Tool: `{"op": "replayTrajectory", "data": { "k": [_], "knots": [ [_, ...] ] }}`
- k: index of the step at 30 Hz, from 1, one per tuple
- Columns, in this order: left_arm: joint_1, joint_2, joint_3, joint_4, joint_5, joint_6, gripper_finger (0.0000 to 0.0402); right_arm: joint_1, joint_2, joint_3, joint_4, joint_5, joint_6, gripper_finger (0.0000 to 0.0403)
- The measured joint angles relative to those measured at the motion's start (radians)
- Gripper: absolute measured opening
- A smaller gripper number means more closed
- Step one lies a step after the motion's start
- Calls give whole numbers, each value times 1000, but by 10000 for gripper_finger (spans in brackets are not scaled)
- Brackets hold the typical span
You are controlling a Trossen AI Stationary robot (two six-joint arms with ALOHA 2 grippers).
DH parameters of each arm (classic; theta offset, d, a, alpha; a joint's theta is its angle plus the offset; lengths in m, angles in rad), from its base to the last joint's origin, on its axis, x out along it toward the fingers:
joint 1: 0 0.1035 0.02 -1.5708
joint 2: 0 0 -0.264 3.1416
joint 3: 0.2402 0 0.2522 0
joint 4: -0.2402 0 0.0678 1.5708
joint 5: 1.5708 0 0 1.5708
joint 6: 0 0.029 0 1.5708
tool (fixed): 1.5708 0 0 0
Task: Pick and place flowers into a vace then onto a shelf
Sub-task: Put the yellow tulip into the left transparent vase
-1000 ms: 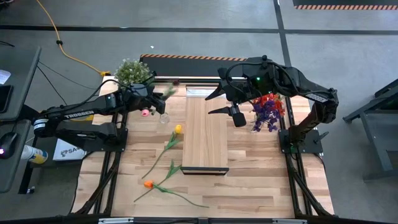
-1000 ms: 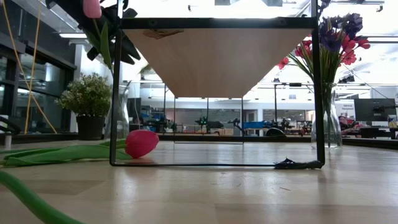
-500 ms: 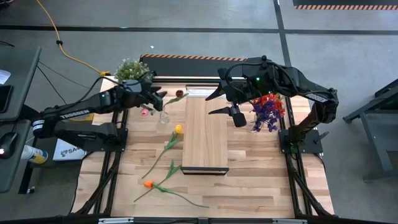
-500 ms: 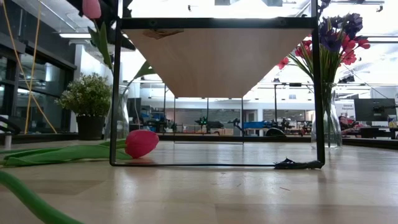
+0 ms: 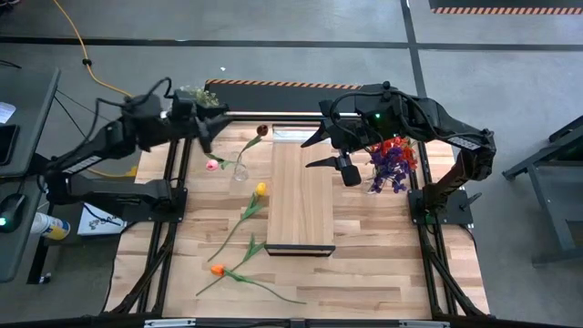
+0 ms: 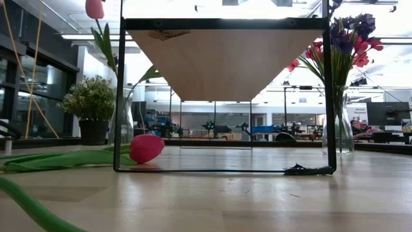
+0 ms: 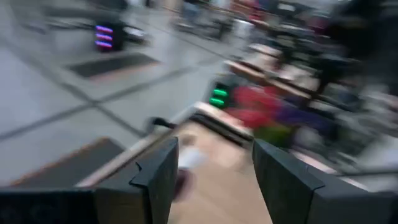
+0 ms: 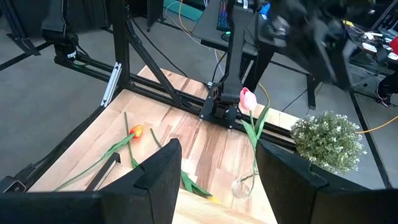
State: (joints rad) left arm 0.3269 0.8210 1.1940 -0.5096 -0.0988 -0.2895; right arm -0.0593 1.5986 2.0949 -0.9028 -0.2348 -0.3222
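Nearest the camera edge of the bench [image 5: 364, 273], well away from either claw, an orange flower [image 5: 217, 270] lies flat, and a yellow flower [image 5: 260, 189] lies just beside the shelf [image 5: 302, 196]. Closer to the left claw [image 5: 202, 120], a pink flower [image 5: 212, 165] leans in a small clear vase [image 5: 240, 172], with a dark maroon head [image 5: 262, 131] beside it. The left claw hangs above the bench's far left corner by the potted plant [image 8: 328, 140], fingers apart and empty. The right claw [image 5: 339, 153] waits over the shelf's far end, fingers apart, holding nothing, with a vase of red and purple flowers [image 5: 392, 162] just beyond it. The pink stem looks placed; the left claw is rising away from it.
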Motion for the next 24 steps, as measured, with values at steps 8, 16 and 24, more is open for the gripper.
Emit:
{"op": "replayTrajectory", "data": {
  "k": [8, 16, 24],
  "knots": [
    [-180, 43, 103, -17, 63, -47, 239, 0, 0, 0, 0, 1, -19, 197],
    [-452, 125, 175, -71, -152, -102, 239, 0, 0, 0, 0, 43, -46, 197],
    [-724, 262, 332, -316, -394, -343, 239, 0, -2, 0, 1, 74, -47, 197]
  ]
}}
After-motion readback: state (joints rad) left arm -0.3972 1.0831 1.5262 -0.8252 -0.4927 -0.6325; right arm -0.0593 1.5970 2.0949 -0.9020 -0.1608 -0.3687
